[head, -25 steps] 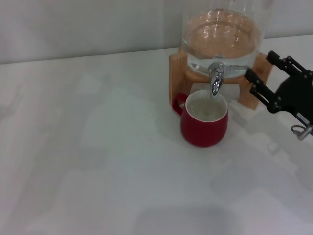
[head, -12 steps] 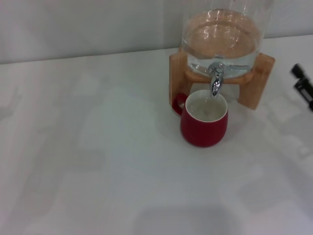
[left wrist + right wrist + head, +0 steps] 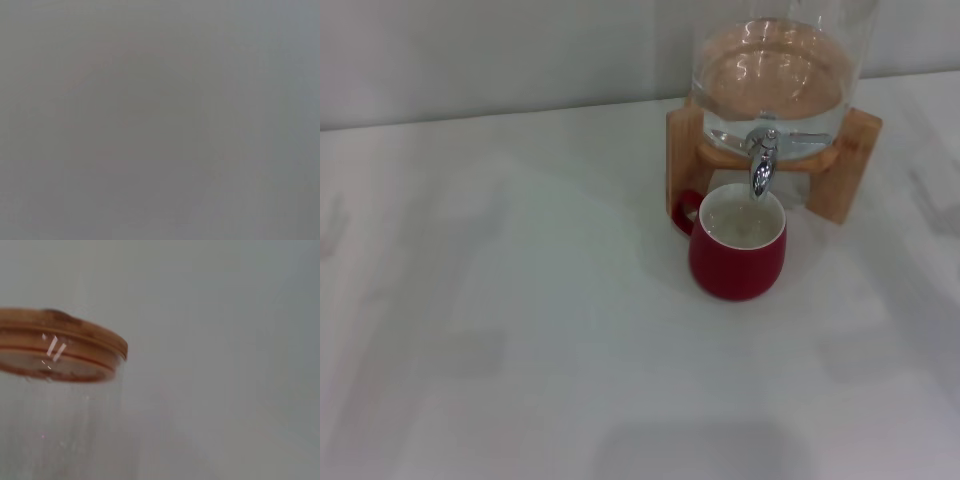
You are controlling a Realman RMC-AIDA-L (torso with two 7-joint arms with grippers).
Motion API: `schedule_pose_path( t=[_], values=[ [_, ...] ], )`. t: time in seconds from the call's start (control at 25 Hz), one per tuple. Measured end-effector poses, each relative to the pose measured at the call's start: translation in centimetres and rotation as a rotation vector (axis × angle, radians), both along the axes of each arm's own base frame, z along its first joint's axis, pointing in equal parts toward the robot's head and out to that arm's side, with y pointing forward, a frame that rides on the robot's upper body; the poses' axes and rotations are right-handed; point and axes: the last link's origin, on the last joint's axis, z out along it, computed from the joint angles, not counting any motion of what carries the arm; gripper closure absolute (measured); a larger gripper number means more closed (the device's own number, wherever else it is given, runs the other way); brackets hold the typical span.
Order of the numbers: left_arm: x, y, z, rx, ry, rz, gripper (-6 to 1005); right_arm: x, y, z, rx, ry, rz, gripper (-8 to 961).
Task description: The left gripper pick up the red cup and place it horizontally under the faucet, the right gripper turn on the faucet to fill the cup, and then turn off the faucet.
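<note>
Before me I see a glossy, smooth red ceramic-looking cup (image 3: 737,255) under a shiny chrome metal faucet (image 3: 762,160) on a clear glass dispenser (image 3: 775,70) with a light matt wooden stand (image 3: 682,165) and wooden lid (image 3: 60,342), on a smooth matt white table (image 3: 520,330).

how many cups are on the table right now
1. The red cup stands upright under the faucet, in front of the wooden stand. None seems hidden.
</note>
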Motion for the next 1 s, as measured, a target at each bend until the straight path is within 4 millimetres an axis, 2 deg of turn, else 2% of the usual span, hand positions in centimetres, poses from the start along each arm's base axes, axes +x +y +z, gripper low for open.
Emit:
schedule_pose_path(
  t=[0.16, 0.32, 1.0],
  values=[
    [-1.0, -0.6, -0.4, 0.014, -0.046, 0.032, 111, -0.1, 1.1, -0.3, -0.005, -0.052, -0.029, 336],
    [-0.9, -0.8, -0.5, 0.019, -0.050, 0.021, 111, 0.0, 1.4, -0.1, 0.010, -0.064, -0.044, 336],
    [-0.5, -0.5, -0.5, 0.015, -0.042, 0.001, 111, 0.8, 1.1, 1.3, 0.096, -0.021, -0.088, 336]
  ],
)
